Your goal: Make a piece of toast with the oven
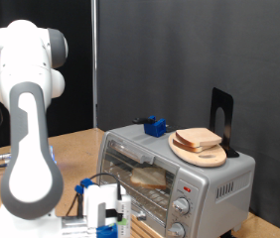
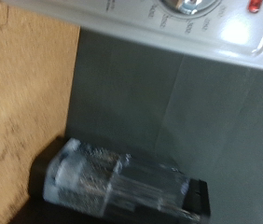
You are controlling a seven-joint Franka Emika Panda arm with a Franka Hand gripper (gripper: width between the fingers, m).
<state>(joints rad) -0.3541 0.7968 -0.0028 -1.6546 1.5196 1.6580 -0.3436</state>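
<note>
The silver-grey oven stands on the table at the exterior view's right. Its glass door looks closed. A pale slice, the piece of toast, lies on the wire rack inside. My gripper hangs low in front of the oven, towards the exterior view's bottom, and touches nothing. In the wrist view the fingers are apart with nothing between them. That view also shows the oven's control panel with a knob and the red light.
A round wooden board with other bread slices sits on the oven's top, beside a blue object and a black stand. The wooden table lies below the gripper, and a dark grey surface stands upright behind the oven.
</note>
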